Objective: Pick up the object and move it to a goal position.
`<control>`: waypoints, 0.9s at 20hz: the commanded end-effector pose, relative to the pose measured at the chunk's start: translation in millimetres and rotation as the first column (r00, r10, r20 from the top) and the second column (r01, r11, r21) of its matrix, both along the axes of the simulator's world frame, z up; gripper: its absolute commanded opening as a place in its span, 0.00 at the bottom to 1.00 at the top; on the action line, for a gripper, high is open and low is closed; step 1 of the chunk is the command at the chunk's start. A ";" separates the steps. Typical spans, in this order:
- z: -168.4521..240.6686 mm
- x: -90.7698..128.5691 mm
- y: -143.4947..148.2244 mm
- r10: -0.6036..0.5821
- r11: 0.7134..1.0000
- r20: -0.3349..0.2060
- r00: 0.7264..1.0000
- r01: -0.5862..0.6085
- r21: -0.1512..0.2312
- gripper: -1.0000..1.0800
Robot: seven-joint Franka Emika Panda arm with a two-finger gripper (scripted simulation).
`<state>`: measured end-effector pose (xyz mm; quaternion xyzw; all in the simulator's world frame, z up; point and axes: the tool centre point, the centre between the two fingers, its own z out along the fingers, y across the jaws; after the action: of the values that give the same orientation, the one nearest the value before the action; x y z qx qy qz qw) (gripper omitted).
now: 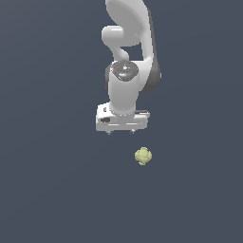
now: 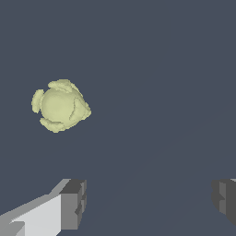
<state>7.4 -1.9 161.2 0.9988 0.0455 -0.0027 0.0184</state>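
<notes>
Plain dark grey ground, lumpy yellow-green object (image 1: 143,156) (image 2: 60,105) lying apart from the jaws, jaws spread wide, holding nothing

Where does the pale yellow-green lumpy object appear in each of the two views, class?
Exterior view: the object lies on the dark floor below the gripper, slightly toward the exterior view's right.
Wrist view: the object lies clear of the open jaws.
Shared landmark: the gripper.

— What colours are there?
— A knobbly pale yellow-green blob (image 1: 143,155) on a plain dark slate-blue surface (image 1: 47,190).
— And the pincer (image 1: 120,132)?
— White body, dark grey fingertips (image 2: 73,203).
</notes>
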 end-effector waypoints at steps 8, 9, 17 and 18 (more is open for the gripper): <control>-31.7 29.0 48.2 0.256 0.967 -0.005 0.967 -0.256 0.010 0.96; -36.1 32.4 54.9 0.289 0.957 -0.005 0.957 -0.289 0.012 0.96; -62.7 49.5 94.4 0.469 0.883 0.000 0.883 -0.468 0.030 0.96; -64.8 50.7 97.5 0.482 0.876 0.001 0.876 -0.482 0.032 0.96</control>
<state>55.6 90.3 99.8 0.9601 0.2795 -0.0018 0.0043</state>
